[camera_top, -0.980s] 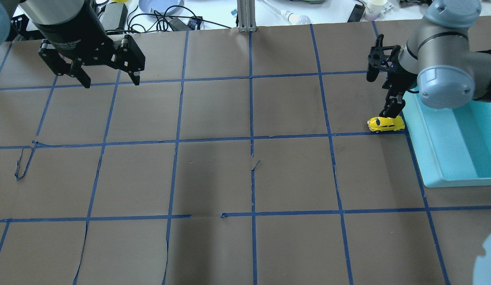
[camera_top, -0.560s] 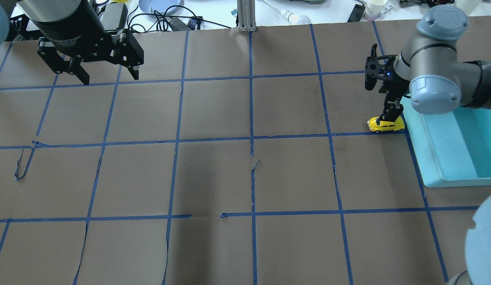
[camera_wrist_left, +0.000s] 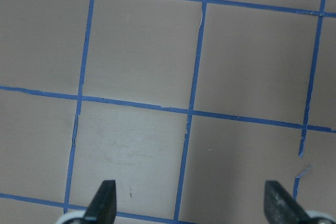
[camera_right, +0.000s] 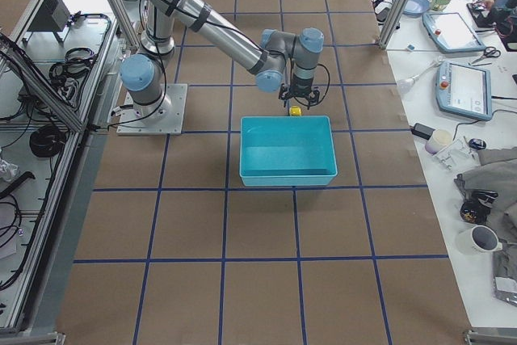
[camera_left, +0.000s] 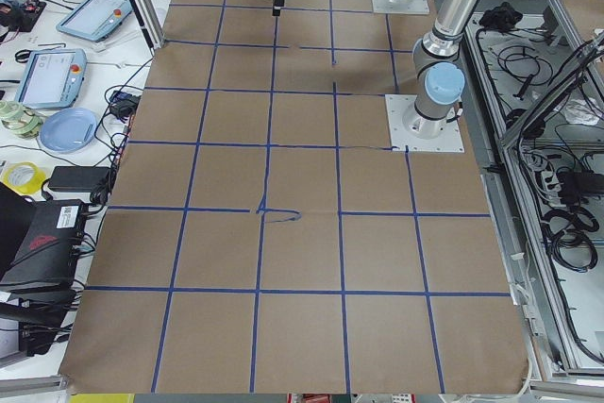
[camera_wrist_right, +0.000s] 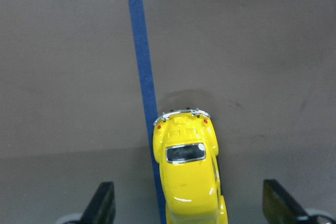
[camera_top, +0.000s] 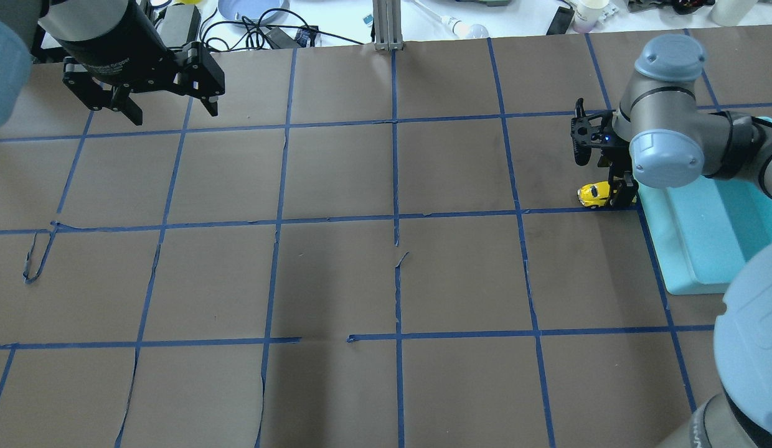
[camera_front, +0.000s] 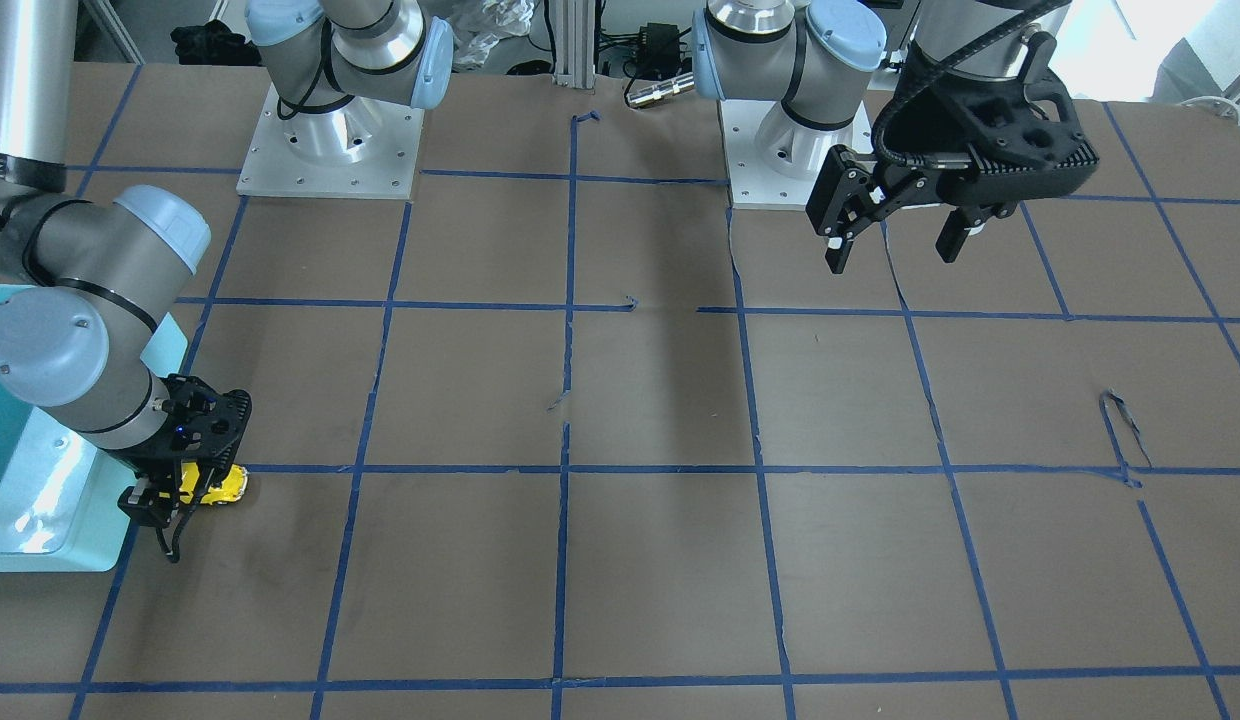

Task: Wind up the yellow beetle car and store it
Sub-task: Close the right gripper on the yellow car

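Right gripper (camera_wrist_right: 191, 205), jaws spread, has just dropped to straddle the yellow beetle car (camera_top: 594, 194) beside the teal bin (camera_top: 685, 249), so a grasp for winding seems next.

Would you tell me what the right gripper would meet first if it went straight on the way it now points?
Most likely the yellow car: it sits between the open fingers of the right gripper, which would probably straddle it and touch the table on either side. Depth is unclear.
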Tool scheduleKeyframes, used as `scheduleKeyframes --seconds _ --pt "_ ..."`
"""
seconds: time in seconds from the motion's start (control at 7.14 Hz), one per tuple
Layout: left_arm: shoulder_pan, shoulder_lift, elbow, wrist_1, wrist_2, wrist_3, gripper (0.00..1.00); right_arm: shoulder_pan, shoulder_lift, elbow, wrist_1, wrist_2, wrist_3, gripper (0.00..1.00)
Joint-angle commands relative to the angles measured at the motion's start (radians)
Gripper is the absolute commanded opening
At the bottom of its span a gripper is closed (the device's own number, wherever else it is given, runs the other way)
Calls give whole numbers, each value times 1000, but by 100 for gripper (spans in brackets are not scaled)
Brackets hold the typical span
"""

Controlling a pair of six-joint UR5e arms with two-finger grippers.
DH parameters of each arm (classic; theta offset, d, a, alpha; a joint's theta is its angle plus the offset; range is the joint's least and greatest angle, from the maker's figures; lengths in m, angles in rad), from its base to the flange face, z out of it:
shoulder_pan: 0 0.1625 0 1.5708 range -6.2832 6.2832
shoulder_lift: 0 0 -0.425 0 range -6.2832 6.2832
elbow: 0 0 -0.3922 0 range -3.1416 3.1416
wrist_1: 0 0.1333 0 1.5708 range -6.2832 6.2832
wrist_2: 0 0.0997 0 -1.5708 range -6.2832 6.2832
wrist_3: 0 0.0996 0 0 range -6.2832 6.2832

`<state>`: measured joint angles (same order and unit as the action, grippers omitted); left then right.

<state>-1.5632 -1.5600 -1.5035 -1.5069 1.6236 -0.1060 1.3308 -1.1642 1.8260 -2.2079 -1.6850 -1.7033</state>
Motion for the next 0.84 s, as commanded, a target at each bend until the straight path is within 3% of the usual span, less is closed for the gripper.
scheduleKeyframes --seconds 0.0,0.28,0.56,0.7 --pt "28 4 -1 -1 -7 40 100 -15 29 -2 -3 -1 -6 100" --pt "23 9 -20 7 -10 40 100 -16 35 -1 -7 1 -6 97" --pt "28 14 -24 7 -10 40 100 -16 41 -5 -9 -1 -6 24" --pt "26 14 -24 7 -10 40 100 -16 35 -7 -7 -1 -3 0"
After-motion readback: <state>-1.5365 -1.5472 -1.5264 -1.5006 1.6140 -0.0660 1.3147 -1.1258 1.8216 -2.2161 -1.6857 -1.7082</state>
